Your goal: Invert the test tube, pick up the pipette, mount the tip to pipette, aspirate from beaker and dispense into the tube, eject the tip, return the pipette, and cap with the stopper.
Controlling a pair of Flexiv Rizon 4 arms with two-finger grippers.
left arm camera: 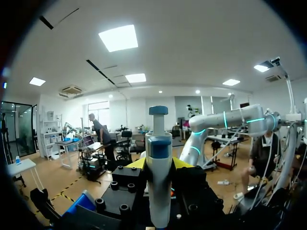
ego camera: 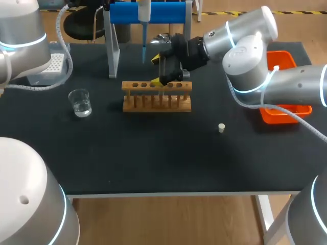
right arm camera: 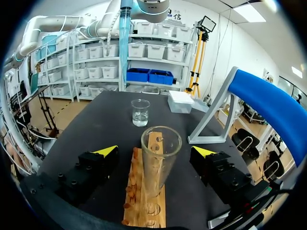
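My left gripper is shut on the white pipette, whose blue plunger cap points up between the yellow tips. In the head view the pipette hangs at the back centre with a blue tip mounted, above and behind the wooden rack. A clear test tube stands upright in the rack, mouth up. My right gripper is open and straddles the tube without touching it; it hovers over the rack's right half. The beaker holds some liquid at the left. A small white stopper lies right of the rack.
The blue pipette stand with a grey leg rises behind the rack. A white tip box sits at the back left. An orange tray lies at the right edge under my right arm.
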